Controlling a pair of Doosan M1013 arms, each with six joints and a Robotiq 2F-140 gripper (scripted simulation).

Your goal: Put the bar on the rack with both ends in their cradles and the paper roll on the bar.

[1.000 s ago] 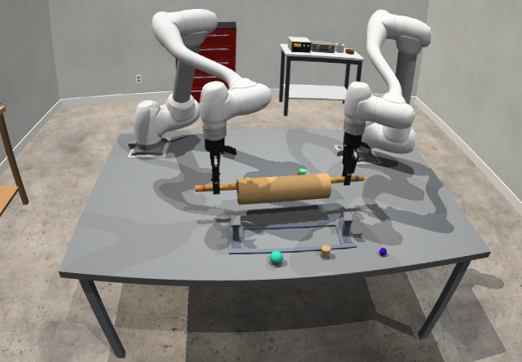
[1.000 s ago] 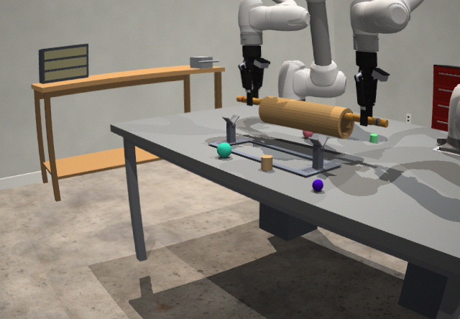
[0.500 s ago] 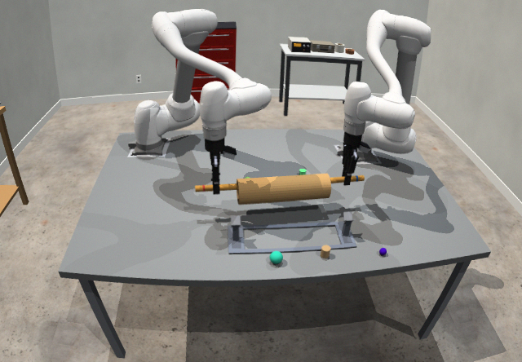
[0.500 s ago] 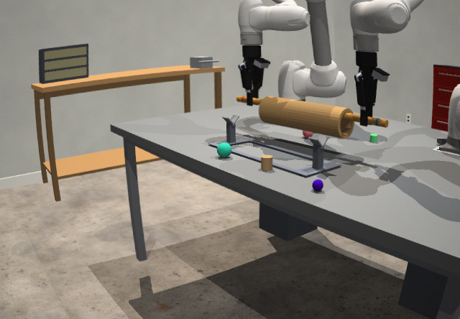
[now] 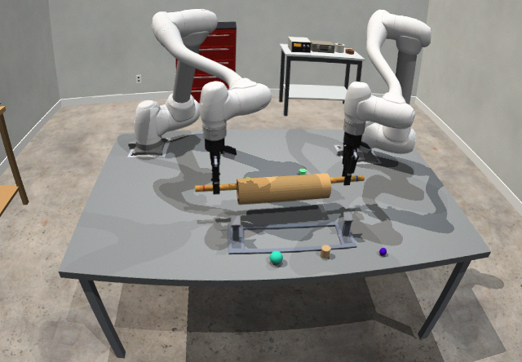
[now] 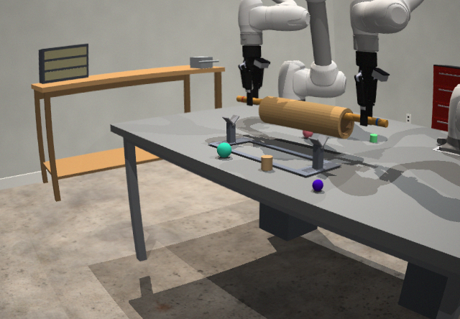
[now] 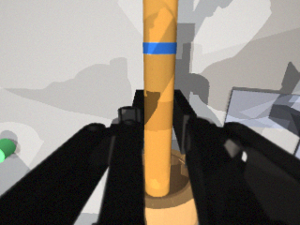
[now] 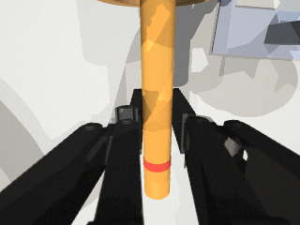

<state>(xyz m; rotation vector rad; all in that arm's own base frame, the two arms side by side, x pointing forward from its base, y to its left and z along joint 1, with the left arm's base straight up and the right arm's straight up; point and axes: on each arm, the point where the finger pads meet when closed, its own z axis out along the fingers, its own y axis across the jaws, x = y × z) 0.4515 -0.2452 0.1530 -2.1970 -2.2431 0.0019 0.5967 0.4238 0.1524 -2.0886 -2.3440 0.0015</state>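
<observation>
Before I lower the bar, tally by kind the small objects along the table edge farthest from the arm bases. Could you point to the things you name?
Balls: 2 (teal ball [image 5: 276,257] [image 6: 223,149], purple ball [image 5: 382,251] [image 6: 318,185])
Cylinders: 1 (tan cylinder [image 5: 325,252] [image 6: 267,163])
Total: 3

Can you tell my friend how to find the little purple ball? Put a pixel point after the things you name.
Look at the big grey table [image 5: 139,249] [image 6: 178,141]. Near its front edge, outside the grey metal rack [image 5: 290,249] [image 6: 286,167], sits a small, round purple ball [image 5: 382,251] [image 6: 318,185]. The teal ball [image 5: 276,257] [image 6: 223,149] is bigger, and the tan piece [image 5: 325,252] [image 6: 267,162] between them is a cylinder.
</observation>
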